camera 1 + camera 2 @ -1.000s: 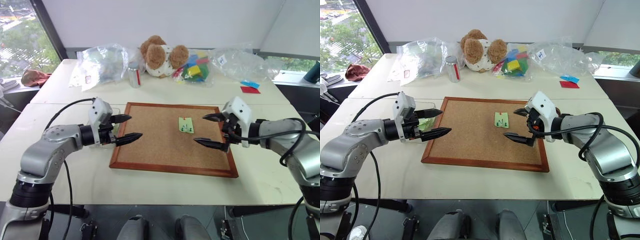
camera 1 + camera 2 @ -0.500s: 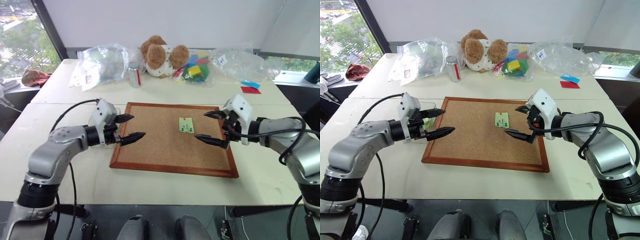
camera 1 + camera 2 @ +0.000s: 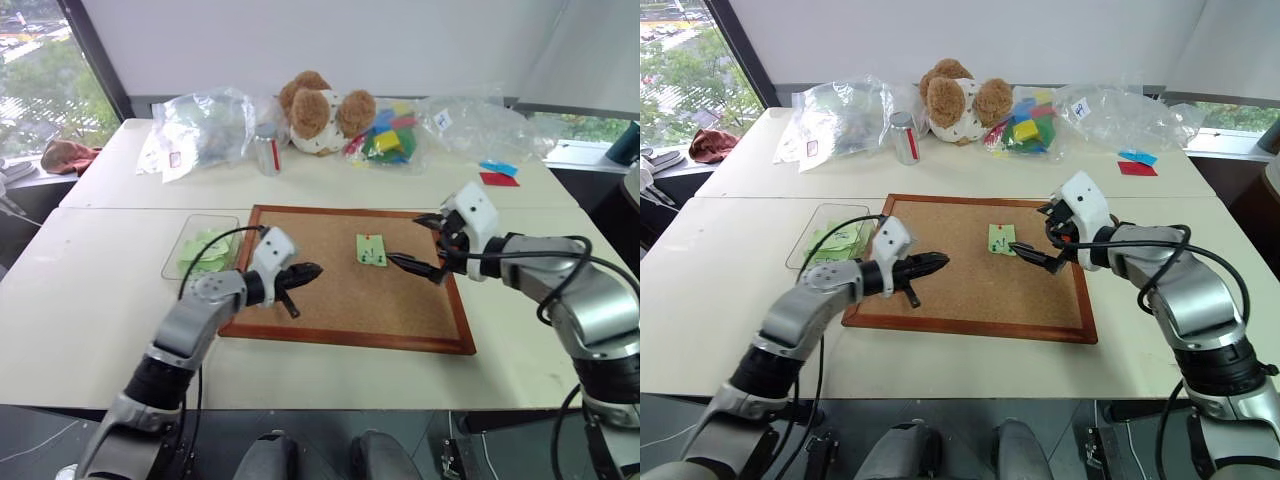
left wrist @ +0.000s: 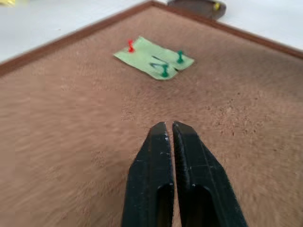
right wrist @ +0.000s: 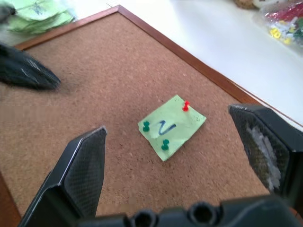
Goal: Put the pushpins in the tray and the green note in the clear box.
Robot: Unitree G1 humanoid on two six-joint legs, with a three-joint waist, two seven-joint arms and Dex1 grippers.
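The green note (image 3: 371, 250) lies on the cork board (image 3: 340, 305), held by a red pushpin (image 5: 186, 106) and two green pushpins (image 5: 146, 126). My right gripper (image 3: 408, 240) hovers open just right of the note, and in the right wrist view its fingers (image 5: 85, 165) straddle it. My left gripper (image 3: 310, 270) is shut on nothing, low over the board's left part and pointing at the note (image 4: 154, 59). The clear box (image 3: 200, 247), holding pale-green notes, sits left of the board. A dark tray (image 4: 191, 4) peeks past the board's right edge.
A teddy bear (image 3: 325, 110), a metal can (image 3: 267, 150) and clear plastic bags (image 3: 200, 125) line the back of the table. Red and blue cards (image 3: 498, 175) lie at the back right. Bare white tabletop surrounds the board.
My left arm has swung right and down over the board, uncovering the clear box, and its gripper has shut. The right gripper has edged closer to the note, still open.
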